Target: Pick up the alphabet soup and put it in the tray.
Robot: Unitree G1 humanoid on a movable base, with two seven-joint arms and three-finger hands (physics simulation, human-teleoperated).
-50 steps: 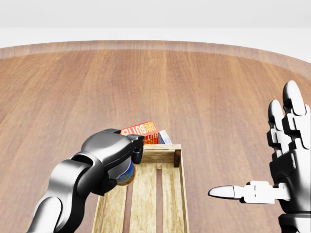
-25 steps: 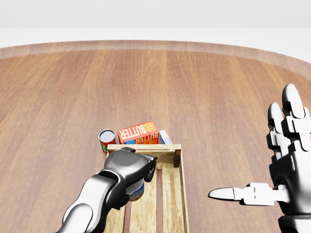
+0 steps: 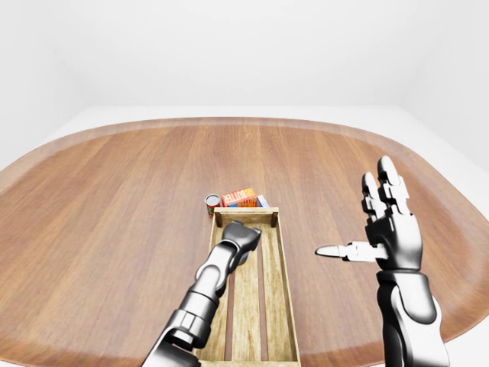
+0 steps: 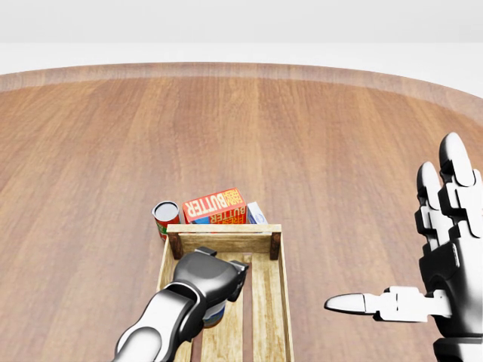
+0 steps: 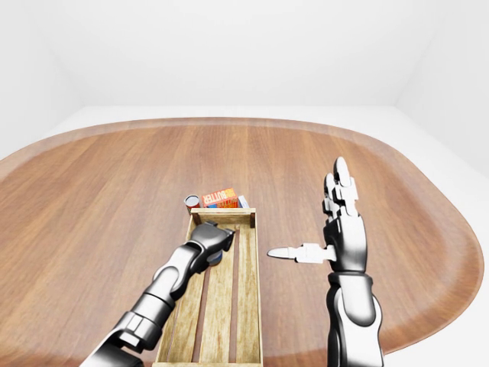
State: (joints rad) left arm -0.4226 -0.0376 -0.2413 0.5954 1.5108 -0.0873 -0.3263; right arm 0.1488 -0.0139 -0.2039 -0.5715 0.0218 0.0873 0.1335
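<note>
The alphabet soup can (image 4: pixel 214 312) shows only as a sliver of blue and orange label under my left hand (image 4: pixel 208 280), whose fingers are closed round it. Hand and can are low inside the wooden tray (image 4: pixel 223 230), near its top end in the head view, over the left slats. I cannot tell whether the can touches the slats. My right hand (image 4: pixel 411 249) is held up open at the right of the tray, fingers spread, thumb pointing left, with nothing in it.
A small red can (image 4: pixel 165 218) stands just outside the tray's top-left corner. A red butter box (image 4: pixel 216 205) and a pale blue-white box (image 4: pixel 256 213) lie against the tray's top end. The round wooden table (image 3: pixel 114 199) spreads widely on all sides.
My left hand has carried the can from over the tray's left rim rightward and down into the tray, uncovering the red can outside it. The right hand has hardly moved.
</note>
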